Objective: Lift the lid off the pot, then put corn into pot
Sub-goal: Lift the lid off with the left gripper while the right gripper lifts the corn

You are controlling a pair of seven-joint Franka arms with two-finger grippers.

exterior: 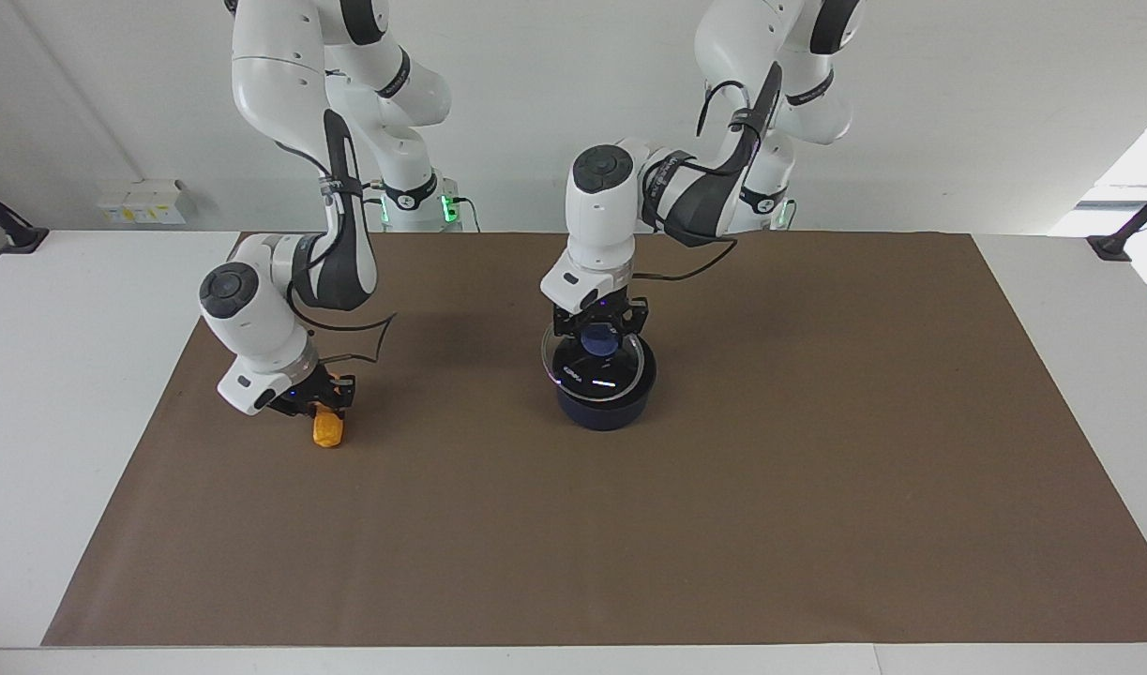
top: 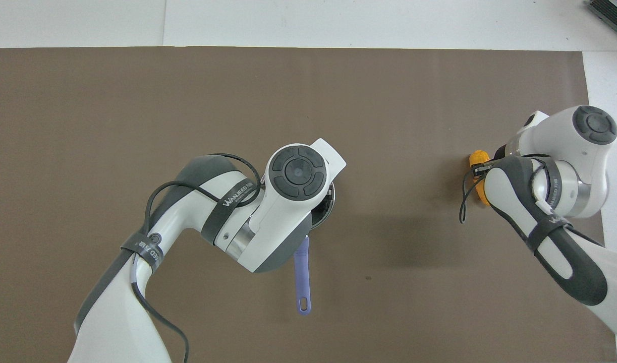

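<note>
Facing view gives me the lid [exterior: 596,367] tilted, still on the pot [exterior: 603,401] mid-tabletop, left gripper [exterior: 599,325] fingers closing on its blue knob. Right gripper [exterior: 316,405] fingers are closed on the corn [exterior: 327,430], resting at the right arm's end. Lid removal is still to come; I judge the corn drop remains.
</note>
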